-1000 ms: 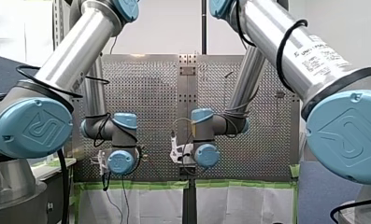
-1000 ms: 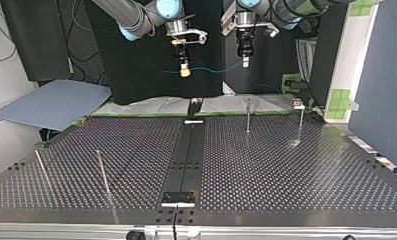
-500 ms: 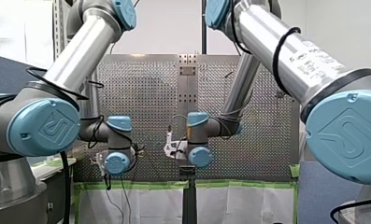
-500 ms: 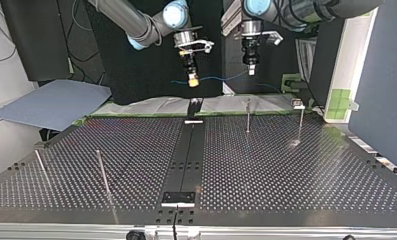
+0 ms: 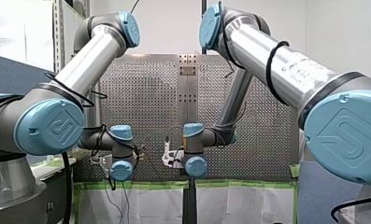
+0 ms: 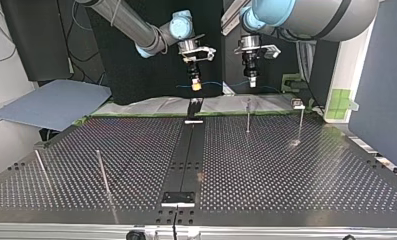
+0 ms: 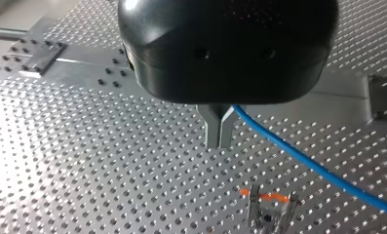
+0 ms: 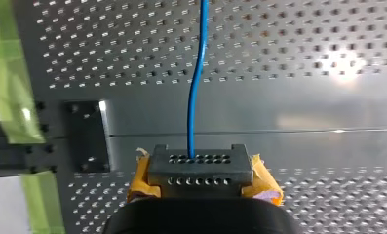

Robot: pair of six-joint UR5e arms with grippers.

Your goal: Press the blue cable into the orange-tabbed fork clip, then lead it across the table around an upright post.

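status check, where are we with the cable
Both shut on blue cable: left gripper, right gripper, cable slung between them in air. Not yet in fork clip. Nothing blocking.

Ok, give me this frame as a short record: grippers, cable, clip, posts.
left gripper: shut on cable
right gripper: shut on cable, yellow pads
cable: slung between the grippers, above table
clip: on table, orange tab, cable not in it
posts: four standing, cable around none
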